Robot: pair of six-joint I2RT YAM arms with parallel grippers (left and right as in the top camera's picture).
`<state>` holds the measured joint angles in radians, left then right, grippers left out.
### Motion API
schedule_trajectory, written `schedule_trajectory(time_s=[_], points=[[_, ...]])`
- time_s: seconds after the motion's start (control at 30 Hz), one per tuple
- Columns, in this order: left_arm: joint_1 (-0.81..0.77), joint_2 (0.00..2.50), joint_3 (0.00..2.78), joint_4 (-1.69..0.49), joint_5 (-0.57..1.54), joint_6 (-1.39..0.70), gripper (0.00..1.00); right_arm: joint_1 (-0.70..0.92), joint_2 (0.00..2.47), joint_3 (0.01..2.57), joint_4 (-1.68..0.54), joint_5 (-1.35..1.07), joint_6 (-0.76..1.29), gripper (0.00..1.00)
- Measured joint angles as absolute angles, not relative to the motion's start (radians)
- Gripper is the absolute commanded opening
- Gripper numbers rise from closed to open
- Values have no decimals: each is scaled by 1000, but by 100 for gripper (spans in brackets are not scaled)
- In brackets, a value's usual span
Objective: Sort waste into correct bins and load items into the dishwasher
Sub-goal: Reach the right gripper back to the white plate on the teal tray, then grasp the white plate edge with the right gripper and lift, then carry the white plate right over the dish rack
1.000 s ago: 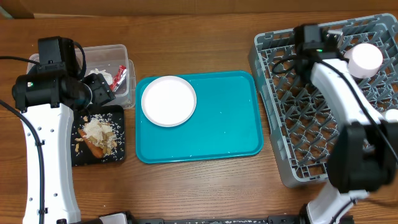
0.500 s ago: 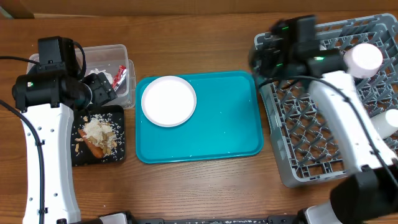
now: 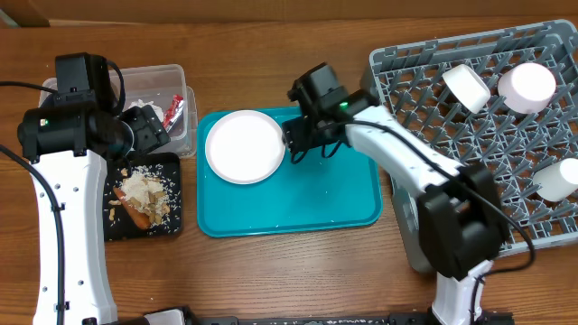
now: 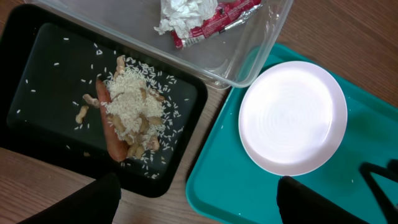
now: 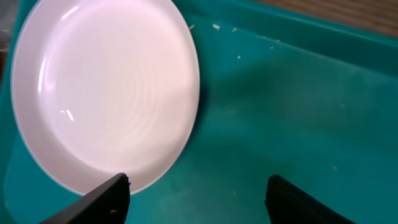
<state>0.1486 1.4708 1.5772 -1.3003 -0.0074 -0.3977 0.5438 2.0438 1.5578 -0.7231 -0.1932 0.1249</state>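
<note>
A large white plate (image 3: 245,146) (image 4: 292,118) (image 5: 106,93) lies at the left end of the teal tray. My right gripper (image 3: 302,144) (image 5: 198,183) hovers open at the plate's right rim, one finger over the rim and the other over bare tray, holding nothing. My left gripper (image 3: 149,126) (image 4: 196,193) stands open and empty between the bins. The clear tub (image 3: 179,72) (image 4: 249,59) holds a red wrapper (image 3: 174,110) (image 4: 211,25) and crumpled paper (image 4: 183,12). On the black tray (image 3: 113,226) (image 4: 37,93) lie a sausage (image 4: 112,140) and crumbly scraps (image 3: 144,191) (image 4: 130,102). The grey dish rack (image 3: 433,226) stands at the right.
The teal tray (image 3: 325,190) (image 5: 298,99) sits mid-table with a few crumbs on it. Three small white dishes (image 3: 467,88) (image 3: 528,86) (image 3: 558,179) sit among the rack's pegs. The right arm spans from the rack's front corner to the plate.
The right arm has swung left from over the dish rack to the plate's right edge, uncovering a small white dish in the rack. The left arm has not moved.
</note>
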Motion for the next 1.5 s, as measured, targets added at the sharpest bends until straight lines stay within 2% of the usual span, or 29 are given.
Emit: schedule_trajectory(time_s=[0.33,0.4,0.5,0.63,0.93,1.17,1.37,1.5], points=[[149,1471,1577,-1300,-7,-398,82,606,2150,1558,-620,-152,152,58],[149,1471,1577,-1300,-8,-398,82,613,2165,1558,-620,-140,152,51],[149,1471,1577,-1300,-7,-398,82,616,2177,1560,-616,-116,159,29],[149,1471,1577,-1301,-8,-398,82,616,2184,1565,-635,-89,179,4],[149,1471,1577,-1303,-7,-398,82,610,2162,1575,-712,-2,209,4],[149,1471,1577,-1305,-7,-398,82,535,1985,1561,-758,297,208,4],[149,1471,1577,-1305,-7,-398,82,442,1723,1560,-647,584,102,4],[149,1471,1577,-1305,-8,-398,82,380,1650,1568,-597,788,19,4]])
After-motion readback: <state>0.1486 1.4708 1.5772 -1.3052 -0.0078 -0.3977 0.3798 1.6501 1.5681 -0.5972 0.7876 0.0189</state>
